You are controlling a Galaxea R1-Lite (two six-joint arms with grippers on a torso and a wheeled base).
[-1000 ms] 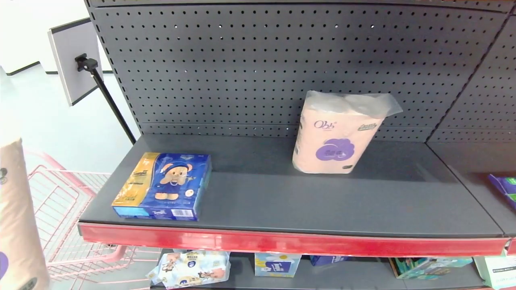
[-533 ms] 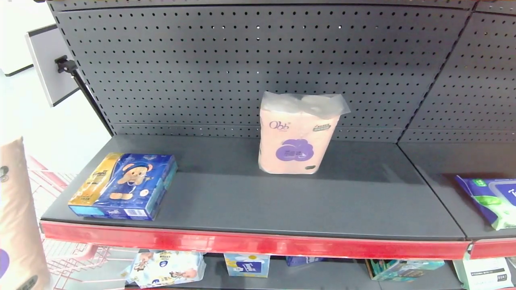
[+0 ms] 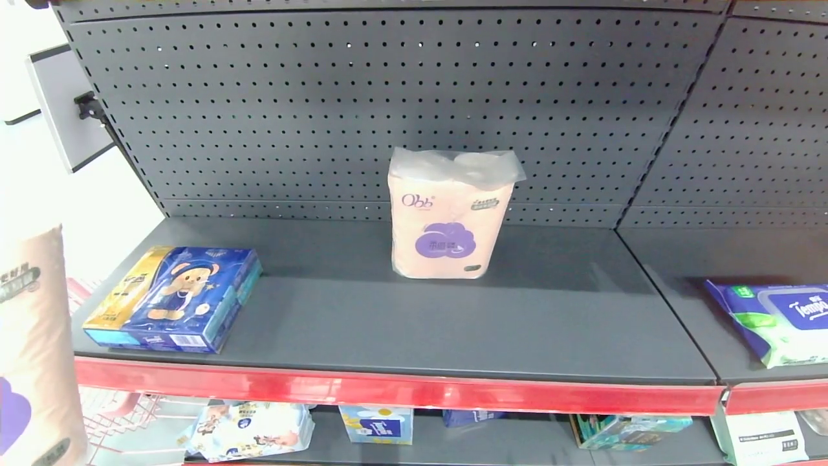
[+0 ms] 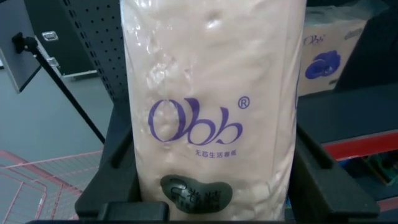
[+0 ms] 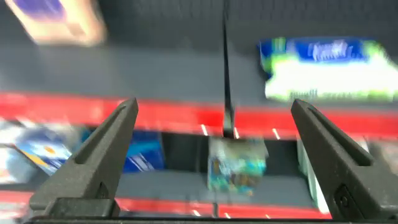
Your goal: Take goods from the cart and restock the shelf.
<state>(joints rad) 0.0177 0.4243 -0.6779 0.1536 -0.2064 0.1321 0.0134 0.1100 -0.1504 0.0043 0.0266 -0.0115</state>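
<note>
A pink toilet paper pack with purple print stands upright between the fingers of my left gripper, which is shut on it. In the head view this held pack rises at the left edge, in front of the shelf's left end. A matching pack stands upright at the back middle of the dark shelf. My right gripper is open with nothing between its fingers, facing the red shelf edge.
A blue and gold box lies flat at the shelf's front left. A blue and green wipes pack lies on the neighbouring shelf to the right. The pink cart sits low on the left. Several goods fill the lower shelf.
The head camera has swung to the right, so the shelf and its goods appear shifted left and more of the wipes pack has come into view. The held pack stays at the left edge.
</note>
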